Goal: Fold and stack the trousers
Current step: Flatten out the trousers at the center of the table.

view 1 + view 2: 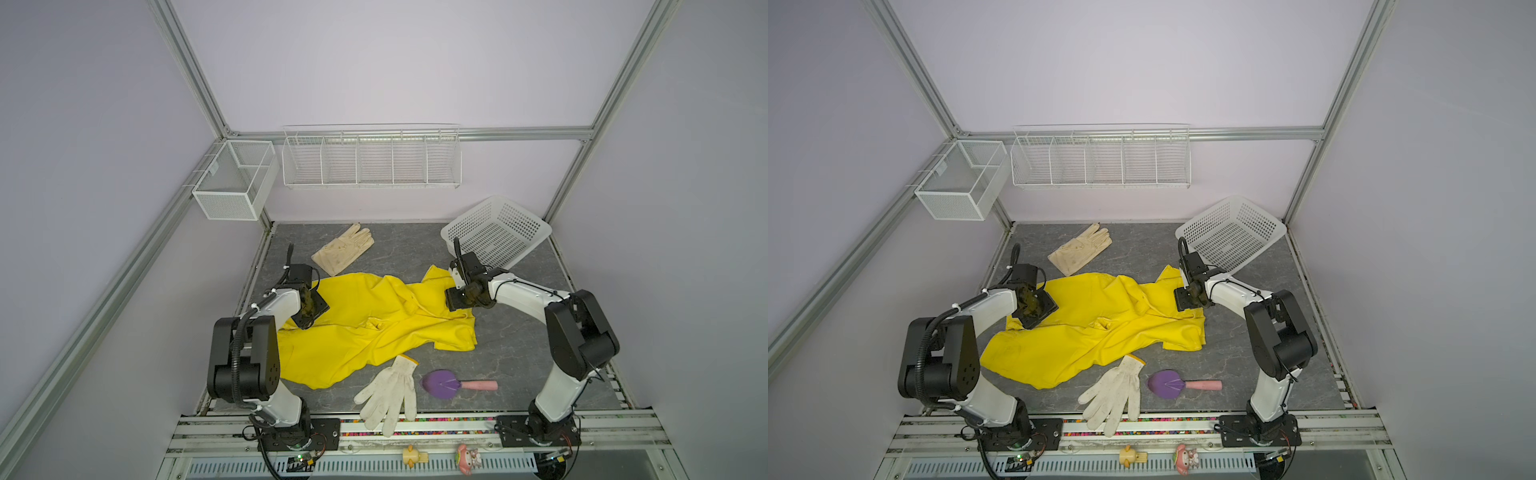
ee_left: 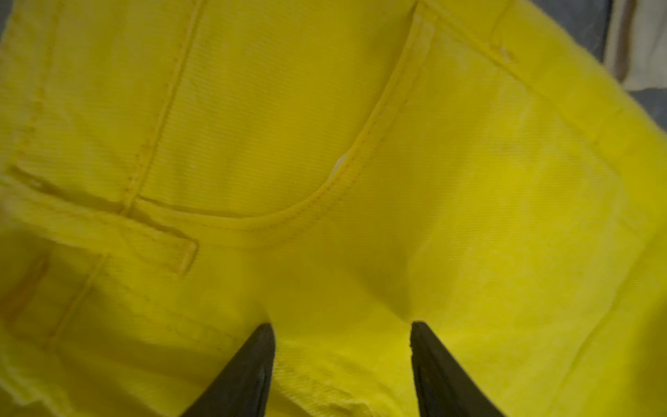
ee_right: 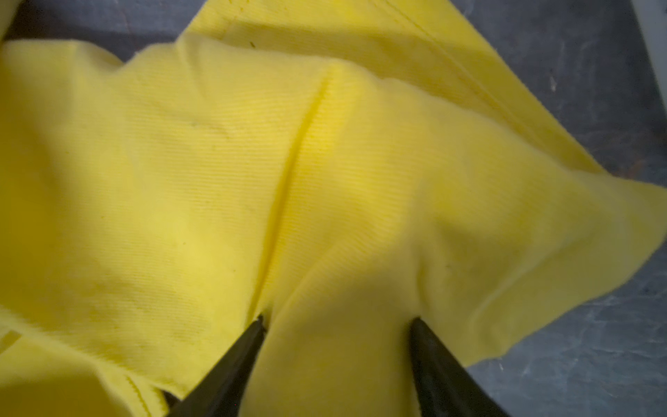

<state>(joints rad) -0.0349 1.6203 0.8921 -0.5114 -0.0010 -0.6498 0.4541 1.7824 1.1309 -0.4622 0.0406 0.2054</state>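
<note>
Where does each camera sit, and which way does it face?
Both top views: high at the front, looking down at the trousers, both arms shown.
Left wrist: on the left arm, close over a trouser pocket; left gripper tips show.
Right wrist: on the right arm, over a cloth edge and table; right gripper tips show.
All share the trousers.

In both top views the left arm (image 1: pixel 245 353) covers part of the trousers (image 1: pixel 374 328), and the jaws are hidden under the arms. In the wrist views the blurred trousers run past the edges; the left gripper (image 2: pixel 341 325) does not pinch them yet; whether the right gripper (image 3: pixel 339 319) pinches them cannot be told.
</note>
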